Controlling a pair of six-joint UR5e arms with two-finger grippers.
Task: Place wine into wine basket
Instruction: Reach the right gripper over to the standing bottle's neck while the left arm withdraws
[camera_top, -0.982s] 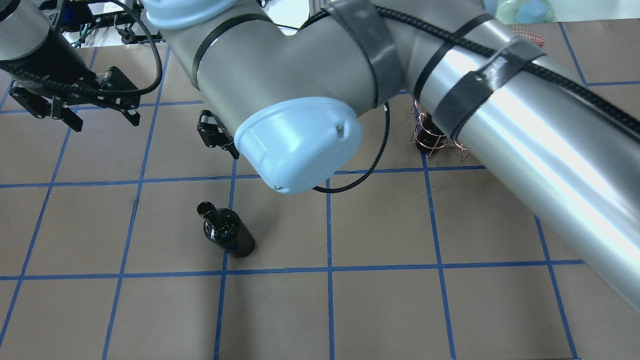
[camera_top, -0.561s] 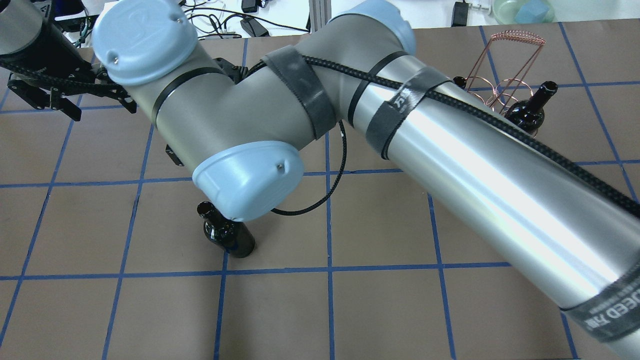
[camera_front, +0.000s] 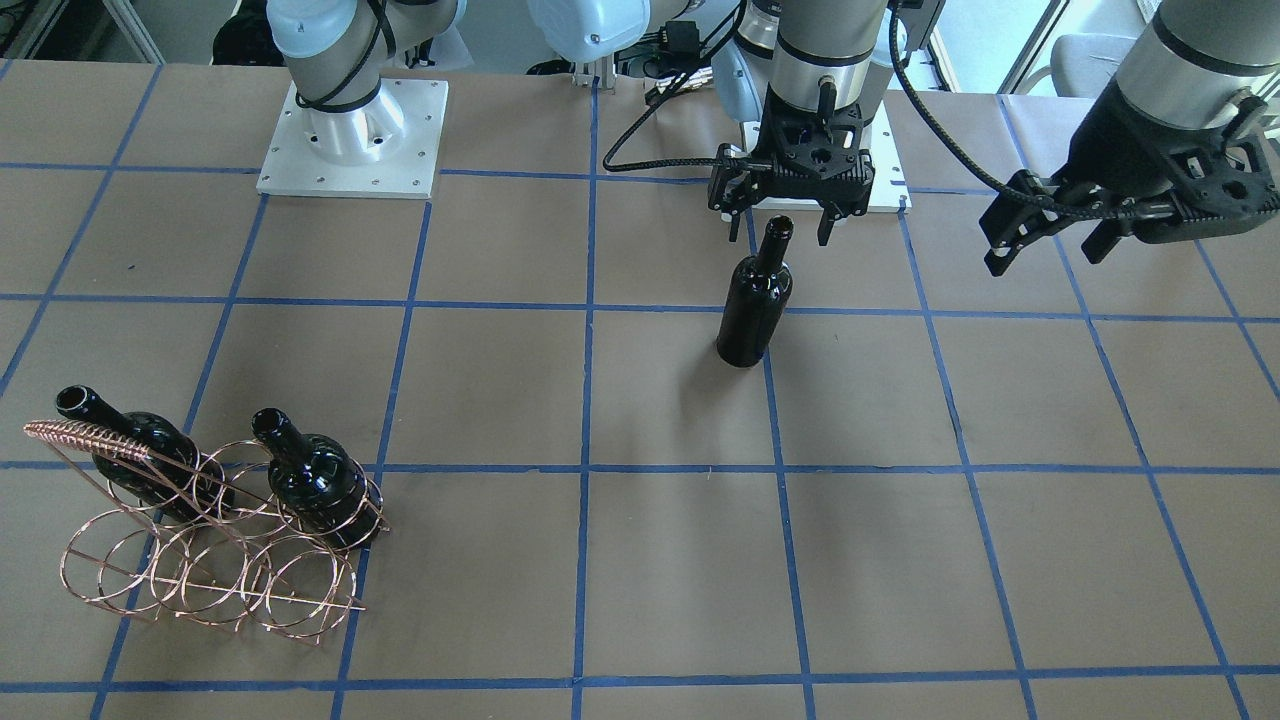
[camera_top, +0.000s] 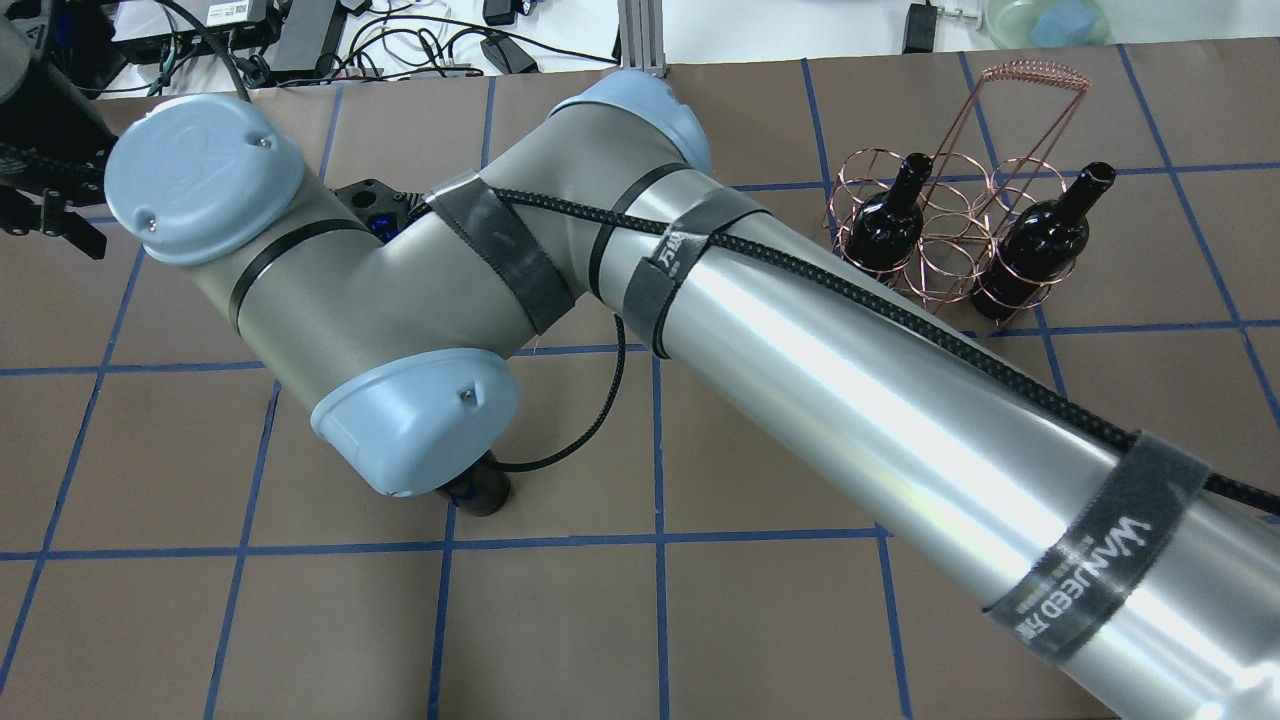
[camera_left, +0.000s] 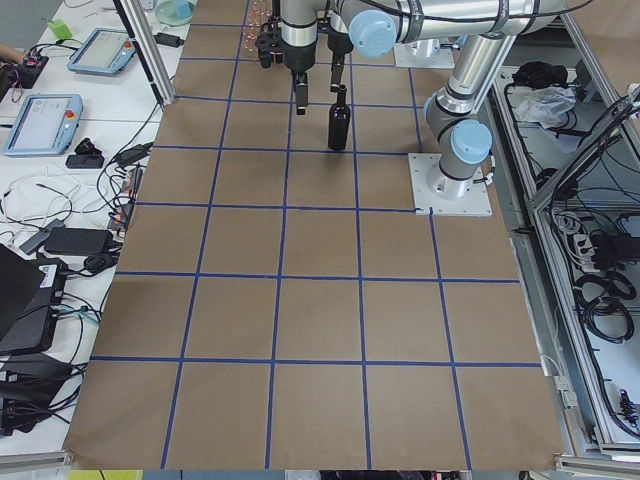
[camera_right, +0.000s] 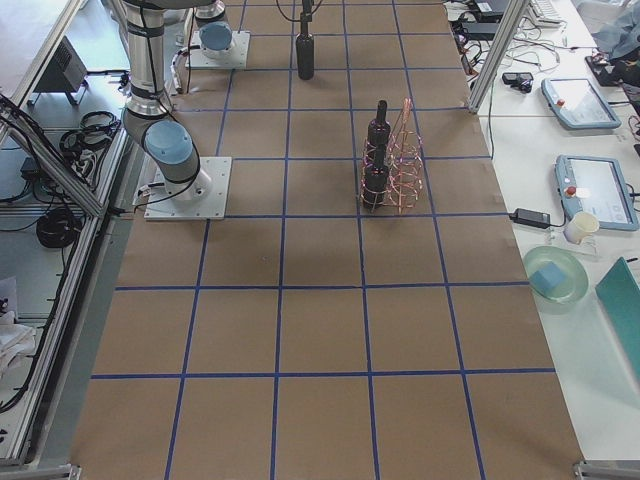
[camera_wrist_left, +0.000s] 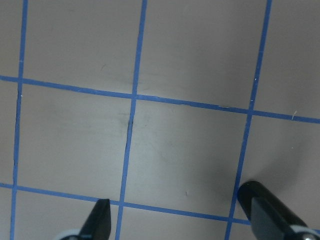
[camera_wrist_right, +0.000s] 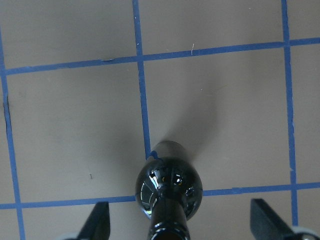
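A dark glass wine bottle (camera_front: 755, 300) stands upright alone on the brown table; the overhead view shows only its base (camera_top: 485, 492). My right gripper (camera_front: 782, 218) hangs open straight above its mouth, one finger on each side, not touching. The right wrist view looks down on the bottle (camera_wrist_right: 169, 192) between the open fingers (camera_wrist_right: 97, 220). The copper wire basket (camera_front: 200, 560) stands far off, with two look-alike bottles (camera_top: 890, 220) (camera_top: 1045, 235) leaning in its rings. My left gripper (camera_front: 1045, 255) is open and empty, off to the side over bare table.
My right arm (camera_top: 800, 360) stretches across the overhead view and hides much of the table. The arm bases (camera_front: 350, 140) sit at the robot's edge. A green bowl (camera_top: 1050, 20) and cables (camera_top: 420, 40) lie past the far edge.
My right arm has swung further toward the standing bottle and now covers it in the overhead view, uncovering the basket. My left gripper has drifted to the view's left edge.
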